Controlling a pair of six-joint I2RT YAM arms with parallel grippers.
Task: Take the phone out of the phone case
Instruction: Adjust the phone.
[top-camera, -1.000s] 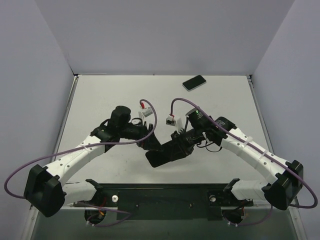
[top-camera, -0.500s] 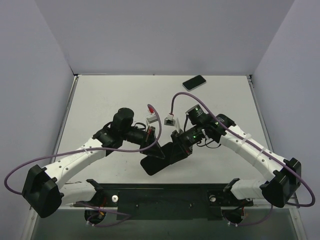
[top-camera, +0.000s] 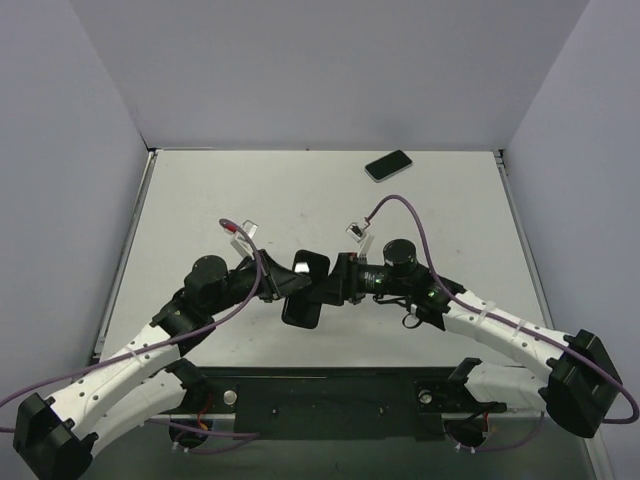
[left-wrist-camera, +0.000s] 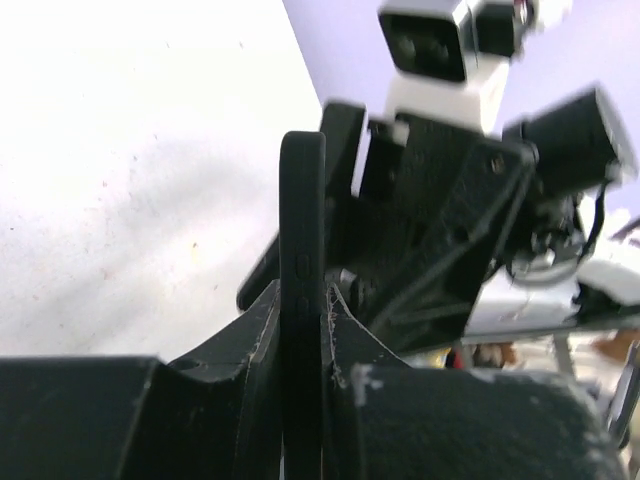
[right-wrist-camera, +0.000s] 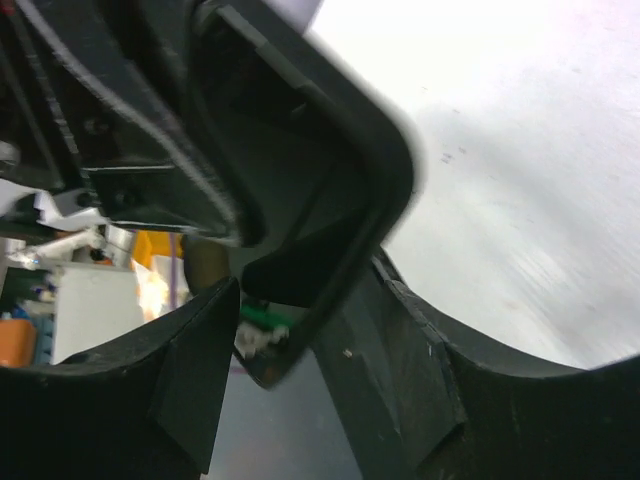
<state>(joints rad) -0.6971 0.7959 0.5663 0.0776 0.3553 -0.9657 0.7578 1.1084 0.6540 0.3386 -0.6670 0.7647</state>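
- Clamping the black phone case (left-wrist-camera: 302, 230) by its thin edge, the left gripper (left-wrist-camera: 301, 305) is pinched tight on it.
- Right gripper (right-wrist-camera: 310, 285) stands partly spread around a corner of the case, with a gap showing beside one finger.
- The case is held up in the air between the two arms, over the middle of the table (top-camera: 200, 200).
- A dark phone (top-camera: 388, 165) lies flat at the table's far edge, well apart from the case.
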